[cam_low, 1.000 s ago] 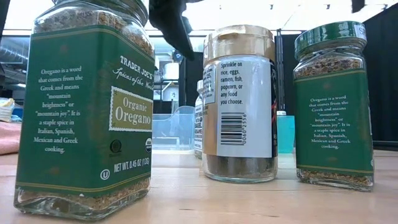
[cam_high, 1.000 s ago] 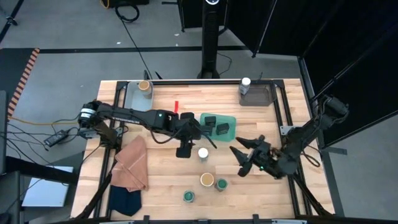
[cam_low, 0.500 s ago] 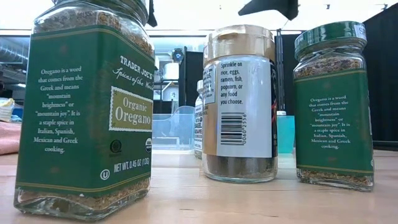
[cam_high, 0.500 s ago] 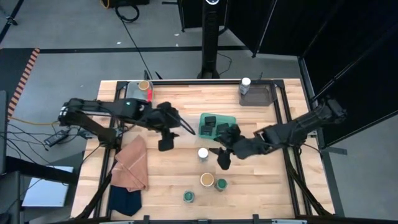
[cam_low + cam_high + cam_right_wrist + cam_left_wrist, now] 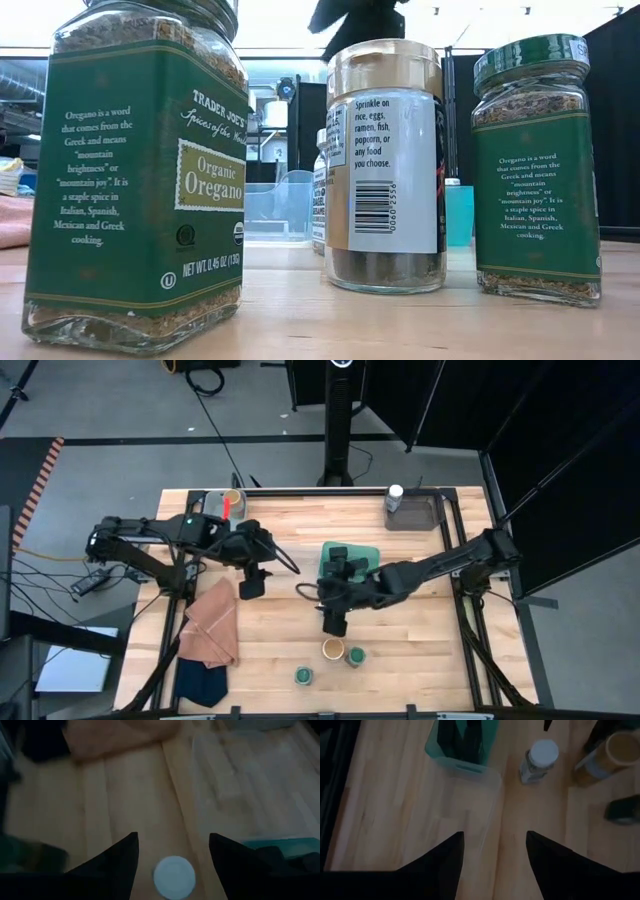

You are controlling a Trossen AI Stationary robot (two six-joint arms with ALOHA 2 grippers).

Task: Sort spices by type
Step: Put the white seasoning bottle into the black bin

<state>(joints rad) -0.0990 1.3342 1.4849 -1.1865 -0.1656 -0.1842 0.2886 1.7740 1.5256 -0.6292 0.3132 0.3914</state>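
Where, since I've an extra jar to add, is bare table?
The far edge between the left grey tray and right grey tray; the near right corner past the green-lidded jar. Crowded: teal tray to front jars, under the right gripper.

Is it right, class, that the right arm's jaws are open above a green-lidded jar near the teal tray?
Not quite. The lid is white, not green. The right wrist view shows the right gripper with its jaws open above a white-lidded jar, near the teal tray. The green-lidded jars stand nearer the table's front edge in the high view.
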